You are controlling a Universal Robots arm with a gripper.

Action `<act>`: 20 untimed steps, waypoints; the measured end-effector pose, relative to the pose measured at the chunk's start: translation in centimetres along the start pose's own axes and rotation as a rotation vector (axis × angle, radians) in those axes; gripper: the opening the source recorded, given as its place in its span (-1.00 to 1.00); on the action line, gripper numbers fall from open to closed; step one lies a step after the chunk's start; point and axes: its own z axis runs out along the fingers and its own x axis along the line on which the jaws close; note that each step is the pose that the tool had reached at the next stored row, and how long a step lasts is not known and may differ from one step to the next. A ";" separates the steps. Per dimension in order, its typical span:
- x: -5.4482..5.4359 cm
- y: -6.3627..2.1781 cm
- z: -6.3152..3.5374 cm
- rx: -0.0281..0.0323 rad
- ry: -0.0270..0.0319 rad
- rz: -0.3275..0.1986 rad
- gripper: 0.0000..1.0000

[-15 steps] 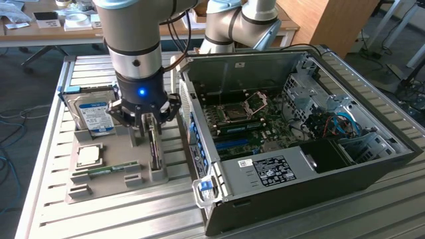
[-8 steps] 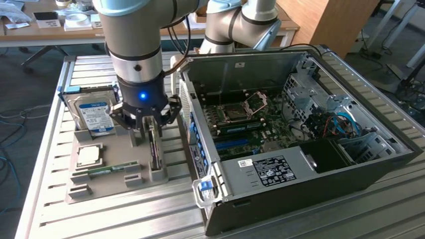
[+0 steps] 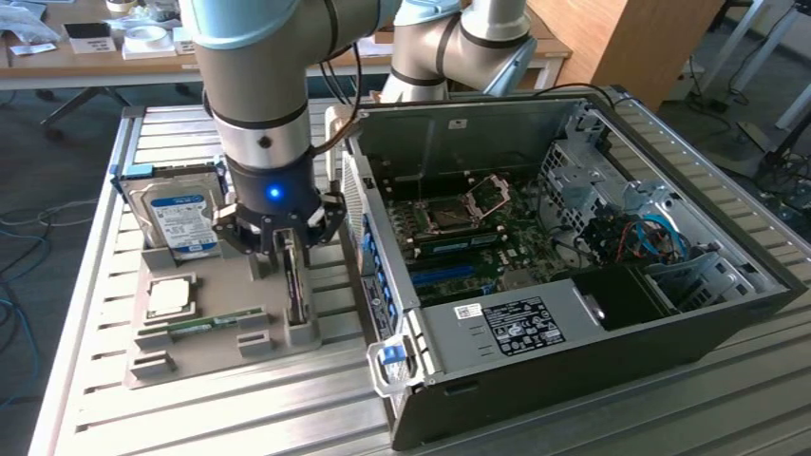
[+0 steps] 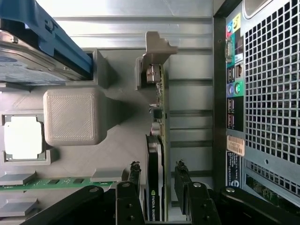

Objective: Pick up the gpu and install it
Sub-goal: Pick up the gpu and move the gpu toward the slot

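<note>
While the gpu (image 4: 154,150) stands on edge in the grey tray (image 4: 117,65), it is straddled by the gripper (image 4: 157,166). The fingers (image 4: 134,172) are spread, clear of its faces.

Arm (image 3: 257,85) vertical, gripper (image 3: 281,252) downward, jaws wide apart

The gpu (image 4: 156,159) stands upright on its long edge in a slot of the grey holder (image 4: 117,154). It is a thin dark card with an NVIDIA mark on its black cooler and a silver bracket (image 4: 157,49) at one end. It sits on the holder's side nearest the computer case (image 3: 609,380).
</note>
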 end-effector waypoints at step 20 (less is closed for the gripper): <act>0.0 -0.07 1.51 0.0000 0.0001 0.000 -0.14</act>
